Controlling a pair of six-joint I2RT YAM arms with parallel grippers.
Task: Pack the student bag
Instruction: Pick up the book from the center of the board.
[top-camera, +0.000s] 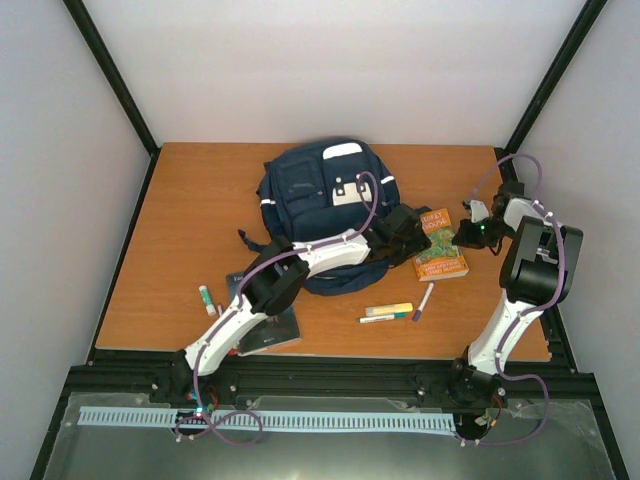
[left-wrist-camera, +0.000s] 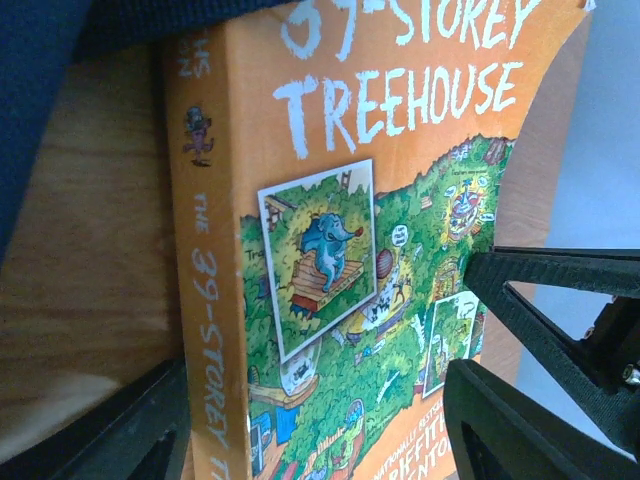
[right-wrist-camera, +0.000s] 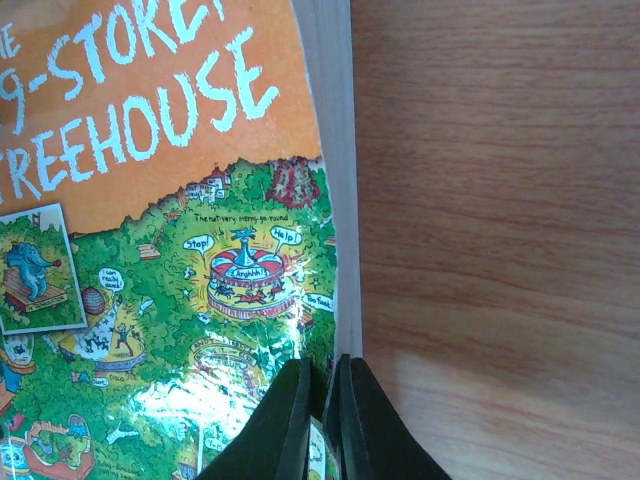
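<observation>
Right gripper (right-wrist-camera: 322, 370) is closed almost fully. A thin sliver of glossy cover shows between its fingers (right-wrist-camera: 285, 430), so it's pinching the front cover of the 39-Storey Treehouse book (right-wrist-camera: 150, 250) at the page-edge side. From the top view it sits at the middle of the book's (top-camera: 441, 247) right edge.

Left gripper (left-wrist-camera: 315, 390) is wide open with nothing held. It straddles the same book (left-wrist-camera: 330, 300): one finger (left-wrist-camera: 130, 430) is down by the orange spine, the other (left-wrist-camera: 530, 420) is over the opposite side of the cover. Can't tell if either finger touches the book.

The book lies flat on the bench (top-camera: 180, 230), cover up, right of centre.

Student bag (top-camera: 320, 190) is a navy backpack lying flat at the far middle of the bench. Its front pockets and white patches face up, and it sits just left of the book. The left arm reaches diagonally across its near edge. Navy fabric shows in the top left corner of the left wrist view (left-wrist-camera: 40, 80), right next to the book's spine.

Also on the bench:
- dark book (top-camera: 270, 328) near left, partly under the left arm
- glue stick (top-camera: 207, 299) further left
- yellow marker (top-camera: 388, 309) and a white pen (top-camera: 380, 319) side by side near centre
- purple pen (top-camera: 424, 298) just near of the orange book
</observation>
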